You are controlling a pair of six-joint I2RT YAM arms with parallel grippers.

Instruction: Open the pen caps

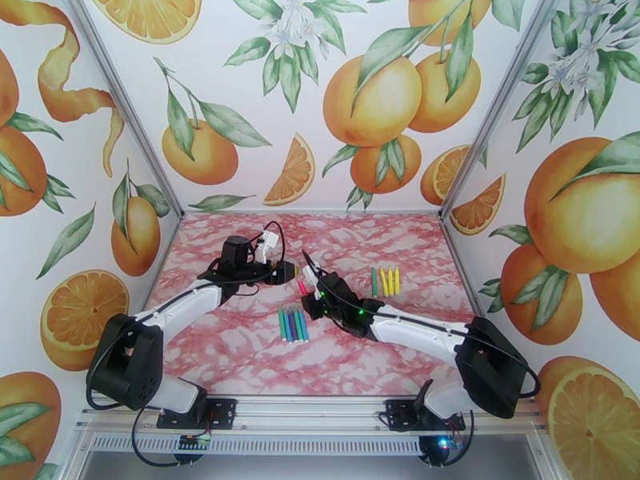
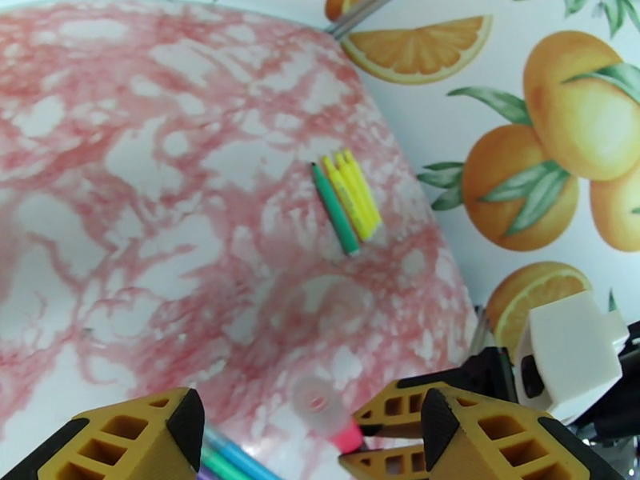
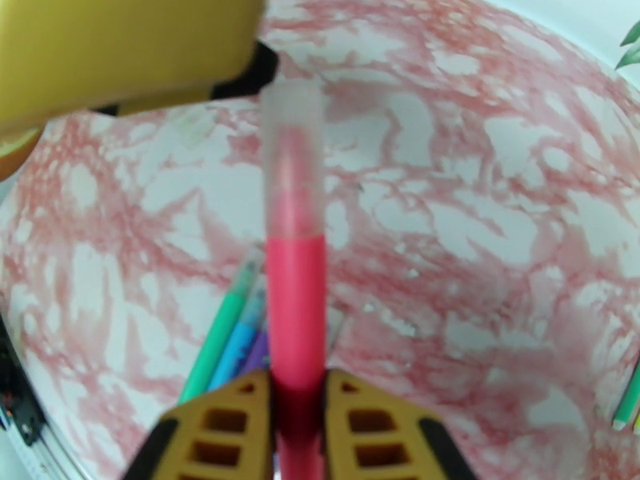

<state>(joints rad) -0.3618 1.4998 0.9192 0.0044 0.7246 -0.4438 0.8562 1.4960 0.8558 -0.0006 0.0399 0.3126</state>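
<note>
In the top view, the counter (image 1: 240,354) has a glossy pink-and-white marble print, and the panels (image 1: 264,98) around it are printed with oranges. The left arm (image 1: 184,302) stretches forward with a bent elbow and its wrist turned to the right. The right arm (image 1: 416,330) reaches in towards the left. The left claw (image 1: 286,273) and right claw (image 1: 307,288) meet tip to tip near the counter's middle, with a thin pink pen (image 1: 302,286) between them. A row of green, blue and purple pens (image 1: 292,323) lies just nearer the bases. The green and yellow pens (image 1: 386,280) lie off to the right.

From the left wrist, the left claw's ribbed yellow fingers (image 2: 136,442) stand wide apart. The frosted, see-through cap (image 2: 314,403) sits between them and appears to touch neither.

From the right wrist, the right claw (image 3: 298,426) is clamped narrow on the pink pen's smooth round barrel. The cap (image 3: 294,154) sits on the pen's far end, right by a left-claw finger.
</note>
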